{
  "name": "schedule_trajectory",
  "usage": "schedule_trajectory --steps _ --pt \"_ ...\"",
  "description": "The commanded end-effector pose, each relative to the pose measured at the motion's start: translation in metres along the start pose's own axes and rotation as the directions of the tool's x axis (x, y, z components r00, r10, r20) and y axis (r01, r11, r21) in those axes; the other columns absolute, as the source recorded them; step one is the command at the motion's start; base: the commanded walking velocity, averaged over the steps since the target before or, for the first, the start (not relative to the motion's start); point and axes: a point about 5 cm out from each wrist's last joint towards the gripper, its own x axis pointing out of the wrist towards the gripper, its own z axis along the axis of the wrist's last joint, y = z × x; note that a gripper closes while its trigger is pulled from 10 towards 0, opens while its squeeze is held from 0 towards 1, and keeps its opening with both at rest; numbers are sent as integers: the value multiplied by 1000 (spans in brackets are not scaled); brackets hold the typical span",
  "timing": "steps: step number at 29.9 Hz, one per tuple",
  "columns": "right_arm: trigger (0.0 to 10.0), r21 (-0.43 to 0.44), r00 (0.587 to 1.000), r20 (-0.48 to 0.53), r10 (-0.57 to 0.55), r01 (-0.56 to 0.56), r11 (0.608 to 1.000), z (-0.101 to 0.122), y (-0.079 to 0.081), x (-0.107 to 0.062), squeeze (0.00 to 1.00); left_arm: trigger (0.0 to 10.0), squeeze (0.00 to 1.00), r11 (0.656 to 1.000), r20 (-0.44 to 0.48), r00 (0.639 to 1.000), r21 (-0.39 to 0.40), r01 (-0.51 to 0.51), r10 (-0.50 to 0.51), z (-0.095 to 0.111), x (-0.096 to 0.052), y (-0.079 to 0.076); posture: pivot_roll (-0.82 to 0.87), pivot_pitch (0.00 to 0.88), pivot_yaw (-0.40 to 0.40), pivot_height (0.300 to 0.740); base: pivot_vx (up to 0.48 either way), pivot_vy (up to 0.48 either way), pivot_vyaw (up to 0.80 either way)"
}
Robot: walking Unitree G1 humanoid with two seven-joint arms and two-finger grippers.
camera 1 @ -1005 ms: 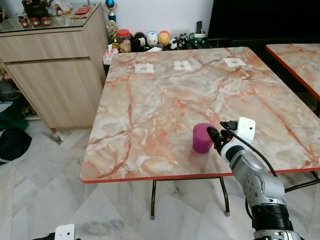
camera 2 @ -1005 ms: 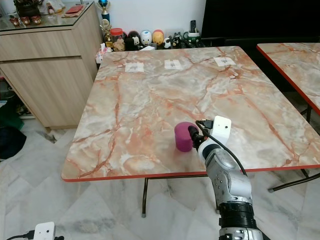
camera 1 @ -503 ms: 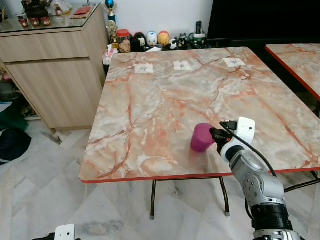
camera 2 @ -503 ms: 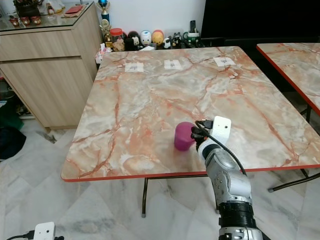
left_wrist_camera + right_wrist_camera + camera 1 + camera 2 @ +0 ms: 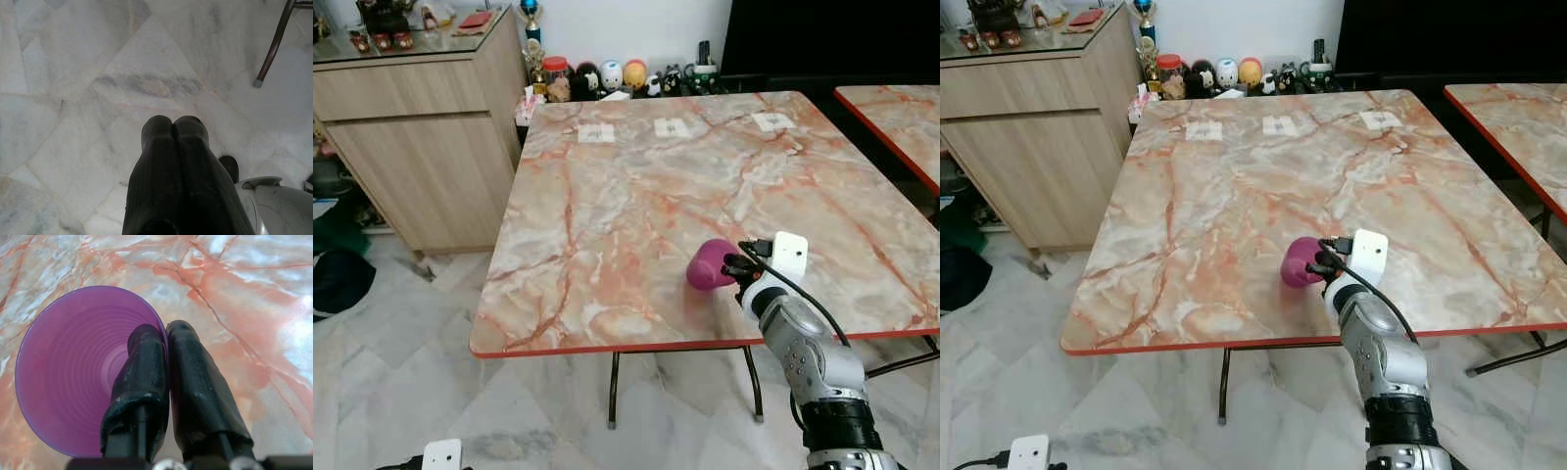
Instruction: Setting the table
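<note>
The right pincer (image 5: 164,340) is clamped on the rim of a purple cup (image 5: 73,377), one finger inside the mouth and one outside. The cup (image 5: 708,266) is tipped on its side, mouth to the right, at the near middle part of the marble desk (image 5: 636,186) (pink-veined, red-edged). The left pincer (image 5: 172,128) hangs low over the pale tiled floor (image 5: 73,73), fingers pressed together and holding nothing. Three white paper squares (image 5: 596,133) lie along the desk's far edge. A wooden cabinet (image 5: 421,137) stands to the left.
</note>
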Motion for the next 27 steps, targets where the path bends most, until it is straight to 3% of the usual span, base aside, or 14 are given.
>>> schedule_trajectory --steps 1,3,4,5,6,7,8,9,16,20,27 --pt "0 13 1000 15 -12 11 1000 0 0 0 0 10000 0 1000 -16 1000 14 3 -3 -5 -2 -1 24 33 21 740 0 0 0" --pt "0 14 999 34 -21 21 1000 2 0 0 0 10000 0 1000 -16 1000 14 2 -2 -6 -2 -1 24 33 21 740 0 0 0" --pt "0 -24 991 126 -43 46 999 11 -1 -2 0 10000 0 1000 -17 1000 15 1 0 -6 -2 -1 25 34 20 740 0 0 0" --pt "0 -24 991 126 -43 46 999 11 -1 -2 0 10000 0 1000 -17 1000 15 1 0 -6 -2 -1 25 34 20 740 0 0 0" --pt "1843 -49 974 223 -41 54 997 21 1 -6 0 10000 0 1000 -18 1000 15 -2 2 -6 -2 -1 23 36 20 740 0 0 0" --pt "1843 -48 966 256 -34 48 998 25 3 -7 0 10000 0 1000 -18 1000 14 -3 3 -6 -2 -1 23 36 20 740 0 0 0" --pt "4902 -45 959 281 -26 41 998 27 4 -9 0 10000 0 1000 -18 1000 14 -3 4 -6 -2 -1 23 36 20 740 0 0 0" --pt "10000 -74 944 330 -10 36 997 33 8 -12 0 10000 0 1000 -20 1000 15 -4 4 -6 -2 -1 23 36 20 740 0 0 0" --pt "10000 -193 875 484 21 83 978 45 12 -23 0 10000 0 1000 -14 1000 4 -11 11 -5 -2 -1 17 36 18 740 0 0 0" --pt "10000 -193 858 513 41 68 979 47 14 -25 0 10000 0 1000 -18 1000 15 -18 18 -6 -2 0 17 36 17 740 0 0 0" --pt "10000 -183 846 532 33 77 980 48 14 -24 0 10000 0 1000 -26 999 20 -22 23 -7 -2 1 17 35 17 740 0 -431 0"
